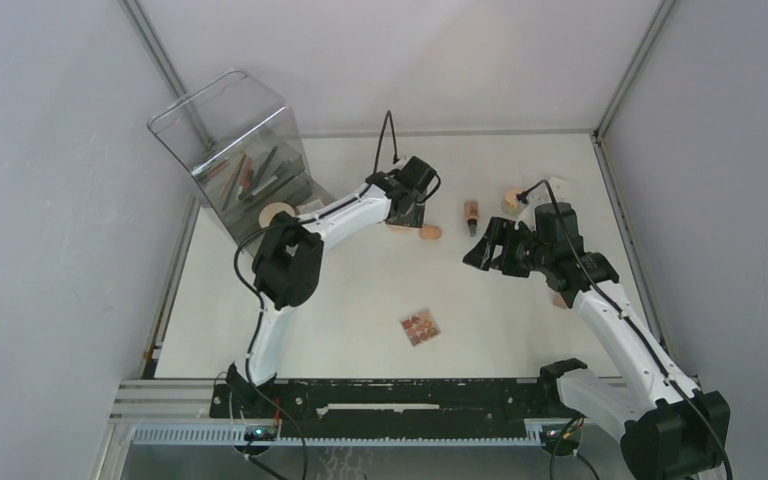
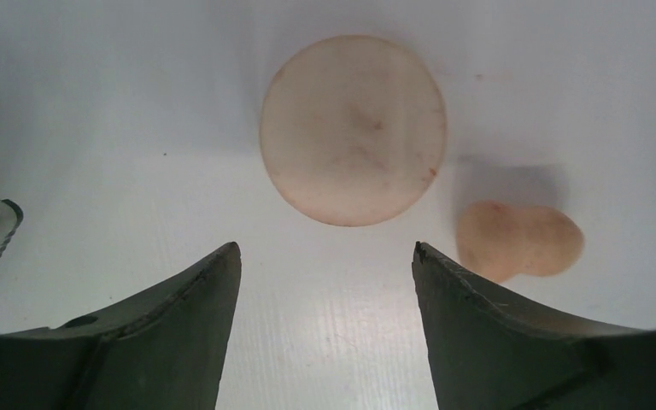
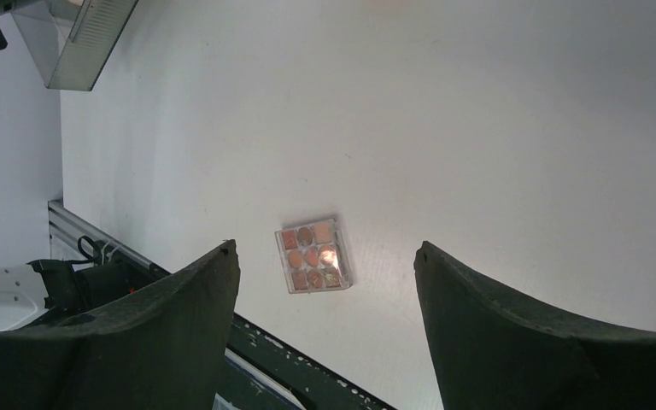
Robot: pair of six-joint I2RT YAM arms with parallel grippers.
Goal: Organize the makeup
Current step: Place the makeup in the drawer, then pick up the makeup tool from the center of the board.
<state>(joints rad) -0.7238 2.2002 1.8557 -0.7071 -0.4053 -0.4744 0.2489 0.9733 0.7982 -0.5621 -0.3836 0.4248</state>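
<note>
Fingers (image 2: 179, 325) of left gripper (image 2: 325, 252) are spread, empty | disc (image 2: 353, 130) and sponge (image 2: 519, 241) are seen ahead | right gripper (image 3: 325, 246) likewise spread, empty

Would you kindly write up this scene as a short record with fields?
left gripper: open, low over the table, disc just ahead, sponge beside the disc
right gripper: open, high over bare table
organizer: back left, holds pencils and brushes
bottle: loose on table between the arms
</note>
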